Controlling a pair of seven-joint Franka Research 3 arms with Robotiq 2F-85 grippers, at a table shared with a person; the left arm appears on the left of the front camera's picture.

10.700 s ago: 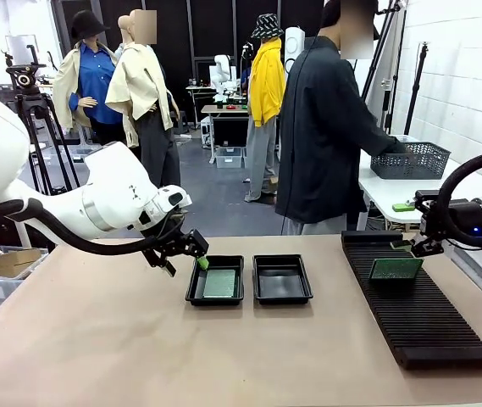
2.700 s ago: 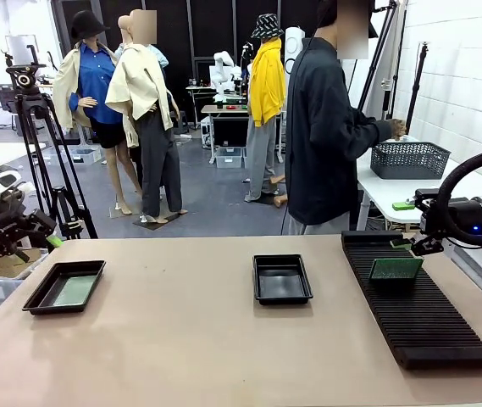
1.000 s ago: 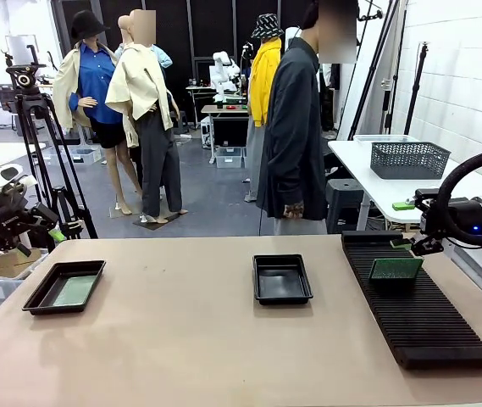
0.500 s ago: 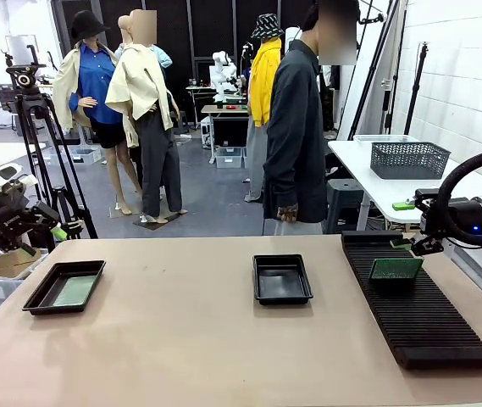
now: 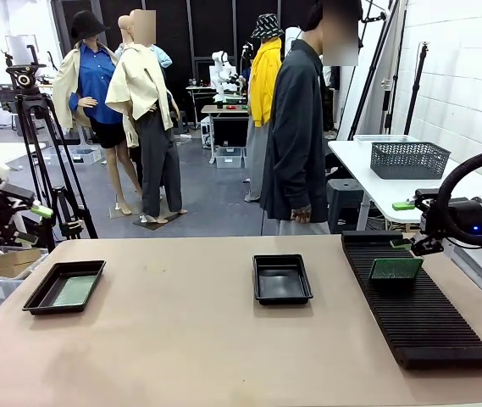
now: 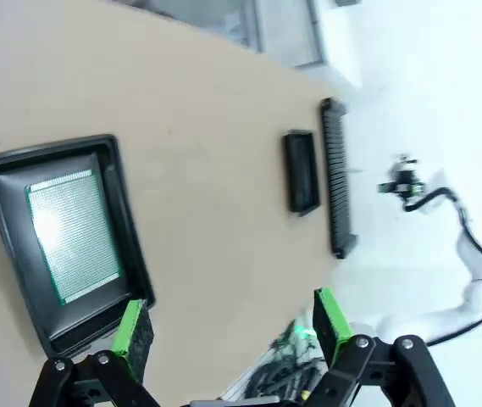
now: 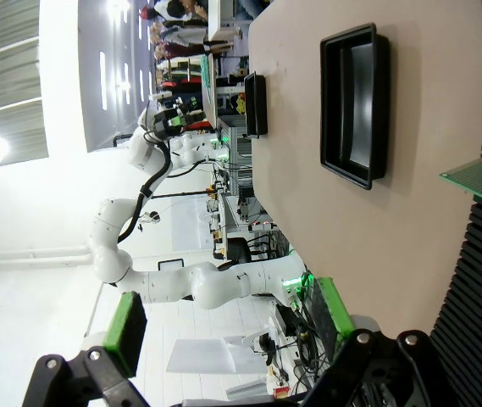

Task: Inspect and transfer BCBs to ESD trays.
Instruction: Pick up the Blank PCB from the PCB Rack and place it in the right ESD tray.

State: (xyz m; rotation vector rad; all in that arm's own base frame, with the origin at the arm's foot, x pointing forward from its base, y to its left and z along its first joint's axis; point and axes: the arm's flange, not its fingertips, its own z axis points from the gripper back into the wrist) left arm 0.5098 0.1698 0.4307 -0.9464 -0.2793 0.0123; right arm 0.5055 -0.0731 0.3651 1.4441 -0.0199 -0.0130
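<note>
BCB lies in ESD tray, below the raised, released left pincer; right pincer released too.

Tan table with a person at its far edge.
Black ribbed rack on its right; mesh basket on the white side table beyond.
</note>
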